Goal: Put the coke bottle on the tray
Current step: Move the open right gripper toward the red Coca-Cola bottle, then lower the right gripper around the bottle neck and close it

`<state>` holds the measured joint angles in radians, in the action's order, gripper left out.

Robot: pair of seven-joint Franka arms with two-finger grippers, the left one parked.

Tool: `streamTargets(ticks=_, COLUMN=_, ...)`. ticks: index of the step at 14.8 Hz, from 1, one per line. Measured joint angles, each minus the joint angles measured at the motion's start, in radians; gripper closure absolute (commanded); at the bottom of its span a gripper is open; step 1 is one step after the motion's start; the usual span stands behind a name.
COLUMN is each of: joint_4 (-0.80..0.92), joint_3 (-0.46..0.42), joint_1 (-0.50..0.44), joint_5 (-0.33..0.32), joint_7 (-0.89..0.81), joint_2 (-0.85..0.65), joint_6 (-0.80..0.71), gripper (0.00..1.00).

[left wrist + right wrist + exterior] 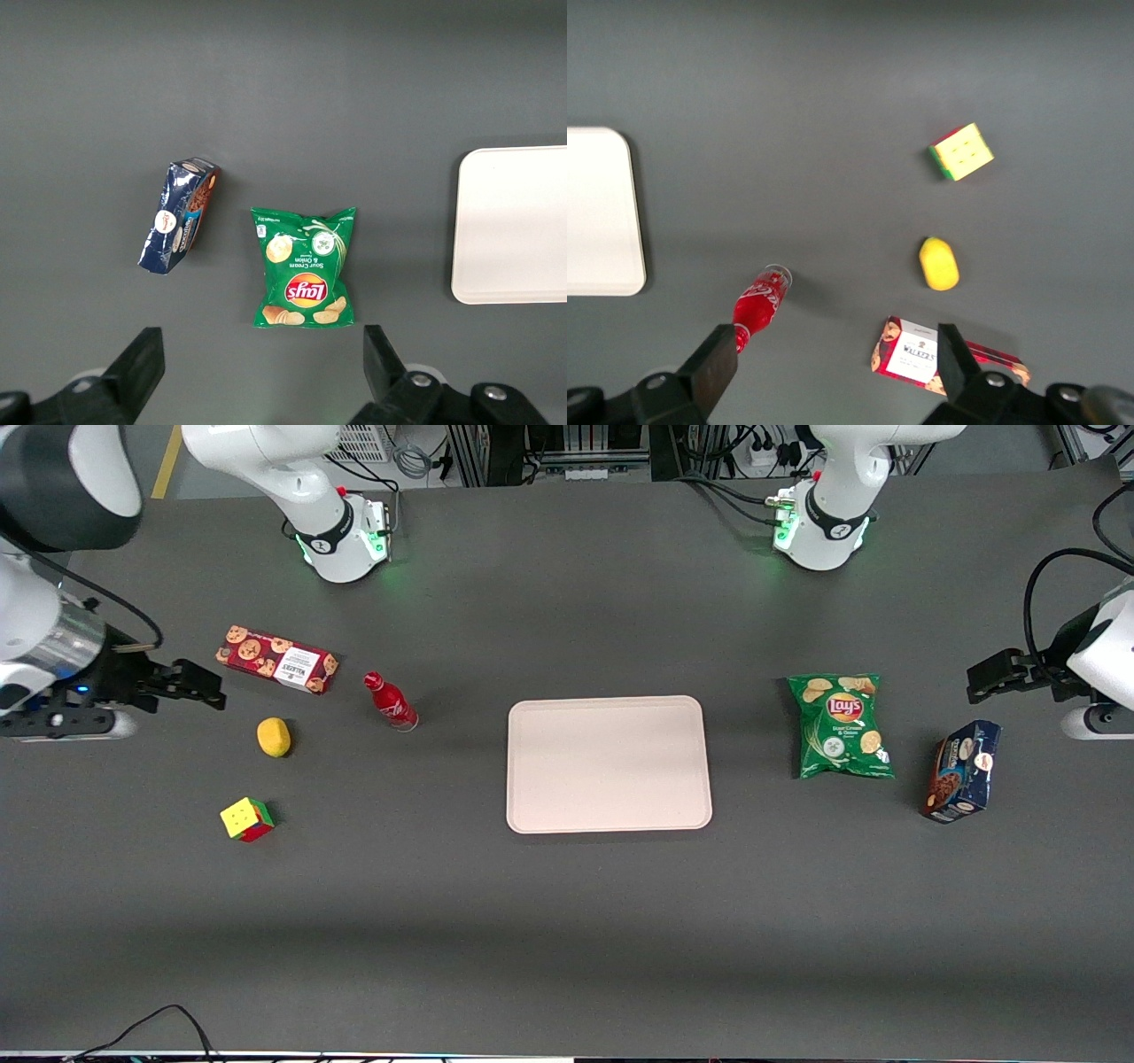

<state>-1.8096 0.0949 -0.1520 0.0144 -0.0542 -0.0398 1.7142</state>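
Standing coke bottle (390, 701), well apart from open gripper (202, 684)

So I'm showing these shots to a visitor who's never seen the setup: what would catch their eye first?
Probably the big pale tray, bare, in the middle of the dark table. Next the bright colours: the red coke bottle standing upright beside the tray toward the working arm's end, and the green chip bag toward the parked arm's end. The gripper hangs open at the working arm's end, beside the cookie box, holding nothing.

"Lay's" on the green chip bag (840, 726).
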Motion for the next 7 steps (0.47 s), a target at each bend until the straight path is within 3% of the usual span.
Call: streamTargets(ticks=7, joint_4=-0.530, joint_3=-0.167, joint_1=-0.001, joint_5=0.004, joint_7=-0.090, joint_2=-0.214, joint_6=0.364, gripper=0.00)
